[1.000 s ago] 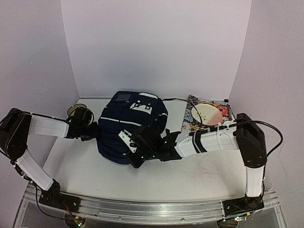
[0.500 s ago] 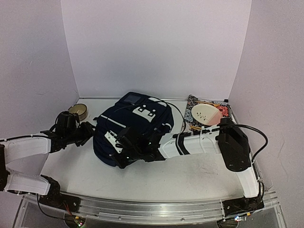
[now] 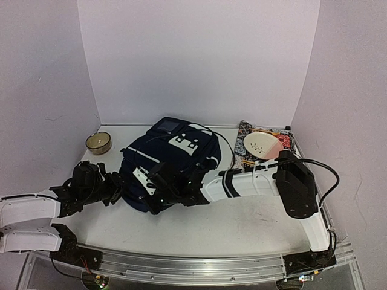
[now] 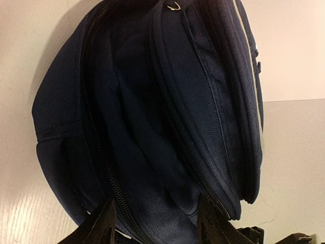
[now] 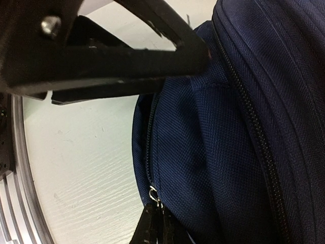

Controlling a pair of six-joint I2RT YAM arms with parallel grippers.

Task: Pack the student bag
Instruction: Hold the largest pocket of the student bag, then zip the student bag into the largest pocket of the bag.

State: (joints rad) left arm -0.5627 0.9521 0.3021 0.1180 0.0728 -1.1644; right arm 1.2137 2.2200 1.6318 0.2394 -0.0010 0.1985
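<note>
Backpack (image 3: 175,160) lying on the table (image 3: 242,223). Left gripper (image 3: 116,186), at the backpack's left side: jaws apart, fabric between them, unclamped. Right gripper (image 5: 155,226), at the backpack's near edge: jaws closed on the zipper pull (image 5: 153,193).

- The top external view hangs above and behind the near edge of the table (image 3: 254,220). It looks down and toward the far wall (image 3: 199,60) and takes in every edge and corner.
- The left wrist view sits low near the table's left edge, facing right. It is so near the student bag (image 4: 152,112) that the bag fills it.
- The right wrist view is rolled sideways and pressed close to the bag's near side. A zip pull (image 5: 152,192) shows low in it, and the table's near edge is at its left.
- All three views share the student bag.
</note>
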